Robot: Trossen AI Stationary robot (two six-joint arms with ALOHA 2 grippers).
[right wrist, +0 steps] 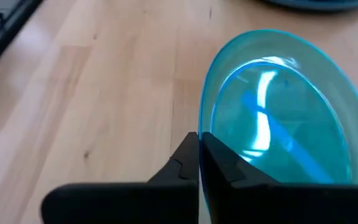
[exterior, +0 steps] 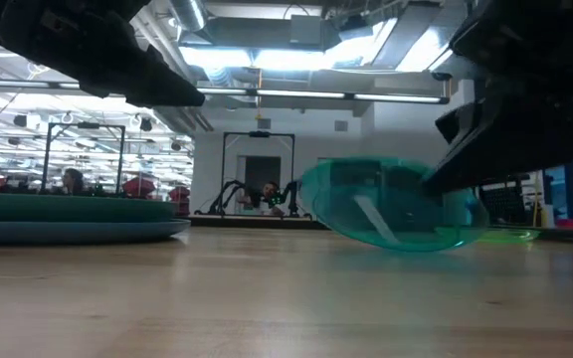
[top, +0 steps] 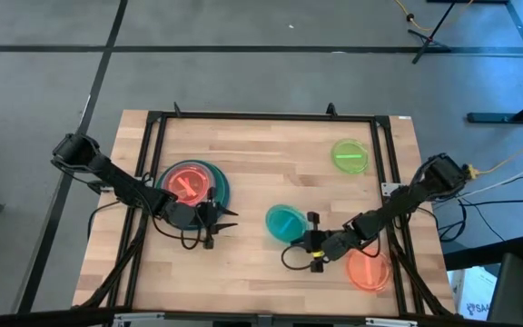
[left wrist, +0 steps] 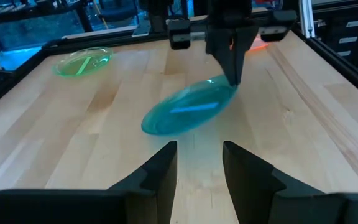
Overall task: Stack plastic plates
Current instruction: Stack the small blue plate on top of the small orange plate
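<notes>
A teal translucent plate (top: 284, 221) sits tilted at the table's middle, held by my right gripper (top: 309, 238), which is shut on its rim. My left gripper (top: 228, 218) is open and touches nothing. It stands just right of a stack (top: 193, 184) with a red-orange plate on top of larger teal and blue plates. In the left wrist view the open fingers (left wrist: 199, 146) point toward the teal plate (left wrist: 188, 111) and the right gripper (left wrist: 234, 74). A lime plate (top: 350, 156) lies flat at the far right, and an orange plate (top: 369, 270) lies at the near right. My right gripper pinches the teal plate's rim (right wrist: 202, 134) between its two fingers, on the plate's near-right edge. The fingers slant in from the table's near right side. The plate is tilted with the held rim raised (exterior: 396, 204). Whether its low edge touches the table, I cannot tell.
A black metal frame (top: 261, 116) runs around the wooden table top. Cables trail by both grippers near the table's near side. Bare wood lies between the stack and the teal plate and across the far middle.
</notes>
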